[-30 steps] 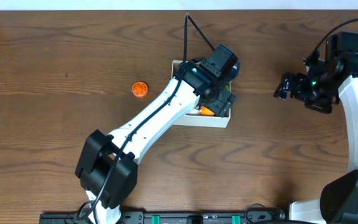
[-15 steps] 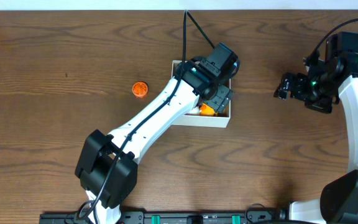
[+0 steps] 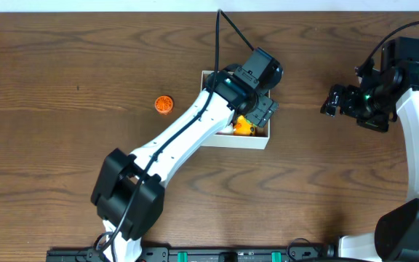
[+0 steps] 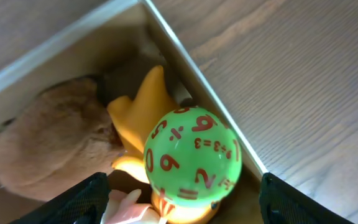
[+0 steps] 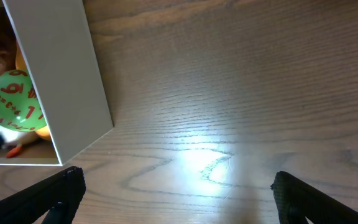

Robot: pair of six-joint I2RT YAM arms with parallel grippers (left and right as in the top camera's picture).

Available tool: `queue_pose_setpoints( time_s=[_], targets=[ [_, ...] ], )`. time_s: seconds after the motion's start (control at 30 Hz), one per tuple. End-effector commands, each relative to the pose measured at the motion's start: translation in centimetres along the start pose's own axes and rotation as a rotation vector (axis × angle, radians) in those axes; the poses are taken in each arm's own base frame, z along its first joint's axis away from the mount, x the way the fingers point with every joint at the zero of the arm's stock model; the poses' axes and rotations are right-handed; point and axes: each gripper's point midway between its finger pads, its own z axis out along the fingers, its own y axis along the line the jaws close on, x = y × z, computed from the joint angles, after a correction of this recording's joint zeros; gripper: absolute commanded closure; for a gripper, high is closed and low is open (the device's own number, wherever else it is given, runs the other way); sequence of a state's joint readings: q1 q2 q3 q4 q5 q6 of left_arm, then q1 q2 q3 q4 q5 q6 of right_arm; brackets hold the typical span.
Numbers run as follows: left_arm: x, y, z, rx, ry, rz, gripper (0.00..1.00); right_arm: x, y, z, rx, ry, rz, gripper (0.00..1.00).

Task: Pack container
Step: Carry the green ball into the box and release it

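Observation:
The container is a shallow white-walled box in the middle of the table. My left gripper is open above its right part, with nothing between the fingers. In the left wrist view the container holds a green ball with red numbers, a yellow toy, a brown plush and a pink piece. My right gripper is open and empty over bare table at the right. Its view shows the container's white wall and the green ball.
A small orange round toy lies on the table left of the container. The left arm stretches diagonally from the front left to the container. The right arm stands at the right edge.
My left gripper has shifted slightly to the right and back over the container. The yellow toy now shows more beside it. The right arm has not moved.

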State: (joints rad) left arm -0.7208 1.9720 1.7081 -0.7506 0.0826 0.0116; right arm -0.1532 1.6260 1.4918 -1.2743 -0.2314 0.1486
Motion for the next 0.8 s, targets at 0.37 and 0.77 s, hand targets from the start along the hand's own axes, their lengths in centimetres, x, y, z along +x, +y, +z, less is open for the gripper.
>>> queue_pose_setpoints(
  time_s=[0.37, 0.77],
  targets=[
    [1.4, 0.4, 2.9, 0.007, 0.069, 0.116, 0.3, 0.0, -0.1, 0.1, 0.0, 0.004, -0.012, 0.01],
    [3.4, 3.5, 0.4, -0.156, 0.156, 0.12, 0.39, 0.0, -0.1, 0.1, 0.0, 0.002, -0.012, 0.01]
  ],
)
